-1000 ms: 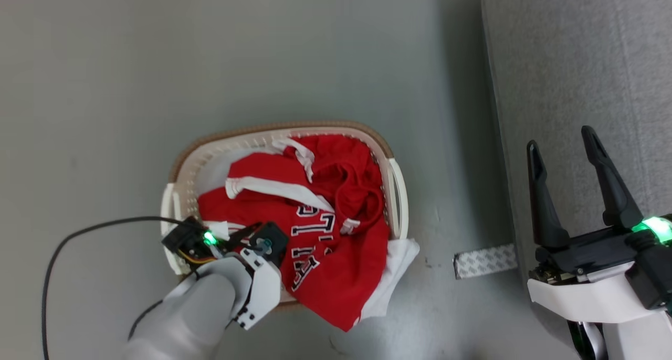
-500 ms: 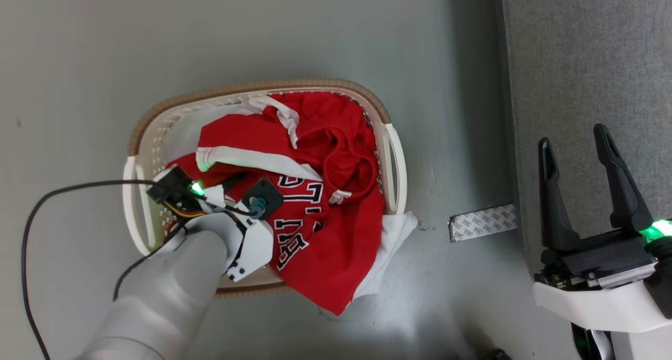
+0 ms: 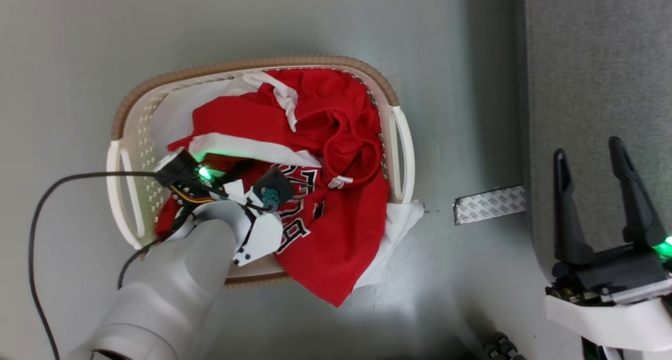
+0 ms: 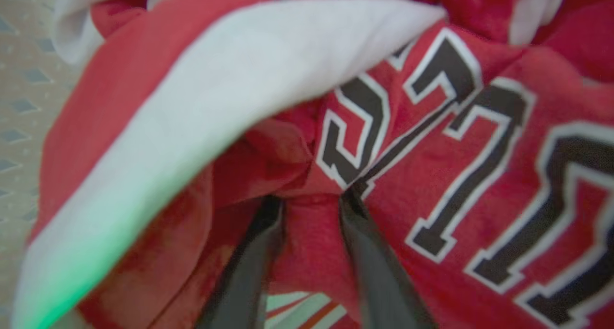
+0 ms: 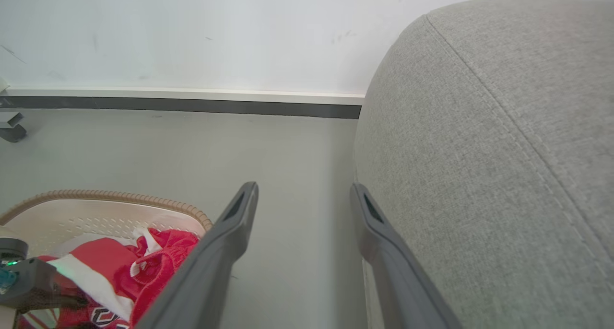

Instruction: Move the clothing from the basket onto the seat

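Reaching down into the cream-white perforated plastic basket, the left pincer holds its two dark fingers narrow around a bunched fold of the red sports clothing, just beside the black-and-white block lettering. Creases gather at the tips, so I judge this a pinch meant for lifting. The clothing lies heaped in the basket, one corner spilling over the near rim above a plain white cloth. The right pincer hangs wide and empty over the light-grey fabric sofa seat, well apart from the clothing, probably clear of the lift.
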Motion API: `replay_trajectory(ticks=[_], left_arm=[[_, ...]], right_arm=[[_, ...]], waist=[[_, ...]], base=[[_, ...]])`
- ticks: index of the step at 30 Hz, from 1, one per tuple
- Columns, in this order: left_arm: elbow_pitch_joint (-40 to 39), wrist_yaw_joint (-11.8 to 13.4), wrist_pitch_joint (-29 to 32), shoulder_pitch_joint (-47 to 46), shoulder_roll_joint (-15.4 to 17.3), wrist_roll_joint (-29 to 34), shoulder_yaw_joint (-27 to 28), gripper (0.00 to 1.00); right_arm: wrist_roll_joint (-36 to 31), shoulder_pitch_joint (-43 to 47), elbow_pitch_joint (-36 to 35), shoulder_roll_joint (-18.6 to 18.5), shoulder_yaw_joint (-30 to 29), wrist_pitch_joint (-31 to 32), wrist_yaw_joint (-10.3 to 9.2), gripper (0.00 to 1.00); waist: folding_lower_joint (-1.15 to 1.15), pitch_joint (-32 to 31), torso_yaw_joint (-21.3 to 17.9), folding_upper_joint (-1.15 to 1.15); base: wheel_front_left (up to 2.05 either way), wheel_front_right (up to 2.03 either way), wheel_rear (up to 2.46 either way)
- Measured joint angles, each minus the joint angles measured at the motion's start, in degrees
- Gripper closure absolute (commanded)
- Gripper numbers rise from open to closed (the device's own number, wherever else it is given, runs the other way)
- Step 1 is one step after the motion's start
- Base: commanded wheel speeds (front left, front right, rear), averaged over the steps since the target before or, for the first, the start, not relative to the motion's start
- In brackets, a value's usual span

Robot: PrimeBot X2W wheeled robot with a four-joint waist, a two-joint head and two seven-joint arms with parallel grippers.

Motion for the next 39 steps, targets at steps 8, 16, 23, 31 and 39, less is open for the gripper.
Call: replay_trajectory(ticks=[8,16,23,31,39], left_arm=[[0.27,-0.38,-0.56,-0.09,-1.56,-1.99,0.23,1.00],[-3.56,-1.97,-2.61,3.07,-2.46,-9.43,4.24,1.00],[-13.60,-2.38,-2.93,10.42,-2.74,-15.34,5.75,1.00],[-16.28,-3.68,-2.96,20.26,-2.74,-19.91,5.11,1.00],[-15.72,-4.59,-2.96,25.76,-2.75,-25.36,5.48,1.00]], right_arm=[[-1.16,1.82,-1.04,-0.02,-2.01,0.00,0.00,0.00],[-1.45,1.75,0.16,0.00,-1.69,0.00,0.00,0.00],[-1.82,1.56,2.76,0.01,-1.85,0.00,0.00,0.00],[-2.20,3.02,6.45,0.01,-2.54,0.00,0.00,0.00],[-1.27,6.08,9.57,0.03,-2.32,-0.01,0.00,0.00]], waist=[[0.00,-0.34,1.48,0.00],[0.00,-4.47,2.48,0.00],[0.00,-10.06,3.73,0.00],[0.00,-20.31,5.40,0.00],[-0.01,-31.86,7.08,0.00]], base=[[0.00,0.00,0.00],[0.00,0.00,0.00],[0.00,0.00,0.00],[0.00,0.00,0.00],[0.00,0.00,0.00]])
